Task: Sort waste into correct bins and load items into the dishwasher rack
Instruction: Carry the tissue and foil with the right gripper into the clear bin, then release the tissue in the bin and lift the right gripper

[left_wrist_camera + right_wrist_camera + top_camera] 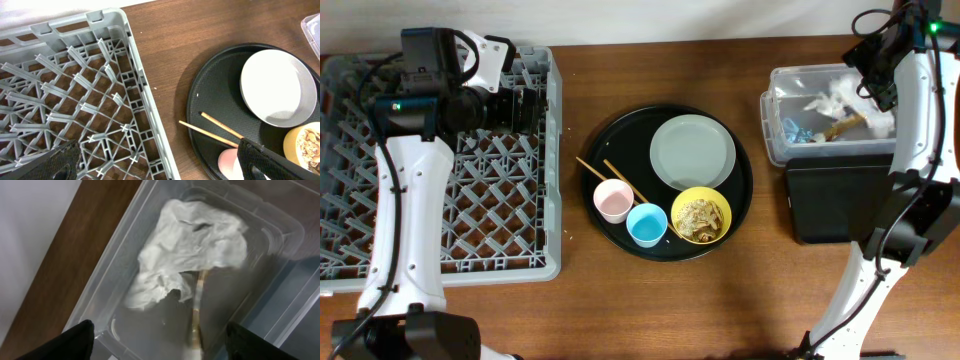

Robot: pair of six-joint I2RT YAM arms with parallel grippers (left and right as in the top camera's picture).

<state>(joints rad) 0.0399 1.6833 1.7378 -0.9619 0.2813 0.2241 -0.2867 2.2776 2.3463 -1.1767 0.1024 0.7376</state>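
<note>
A crumpled white napkin [190,245] lies in the clear plastic bin [780,130], with a beige strip [197,310] and bluish bits [795,130] beside it. My right gripper [160,345] hangs open and empty above that bin [868,85]. The black rectangular tray [840,200] sits in front of it. The round black tray [620,130] holds the grey-green plate [692,152], pink cup [613,200], blue cup [646,225], chopsticks [610,175] and the yellow bowl [701,215] with food scraps. My left gripper [155,167] is open and empty over the right edge of the grey rack [430,200].
Bare wooden table lies between the rack and the round tray, and along the front edge. A white wall or cloth borders the far edge of the table. The arms' white links rise from the front left and front right.
</note>
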